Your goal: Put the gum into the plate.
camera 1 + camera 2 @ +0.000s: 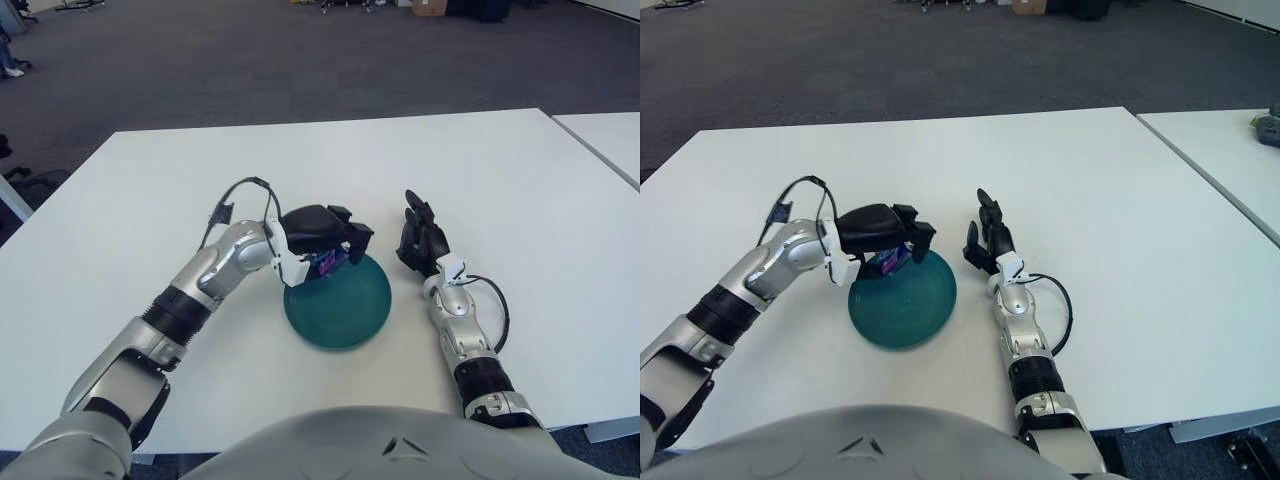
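Observation:
A round teal plate (345,305) lies on the white table (520,180) in front of me. My left hand (335,240) hovers over the plate's far left rim, fingers curled around a small purple and blue pack of gum (326,263) that peeks out below the palm. The same gum (890,262) shows under the hand in the right eye view, just above the plate (910,305). To the right of the plate my right hand (420,240) stands with its fingers spread, holding nothing.
A second white table (610,140) stands off to the right across a narrow gap. Dark carpet floor lies beyond the table's far edge. A loose cable loops beside my right forearm (495,300).

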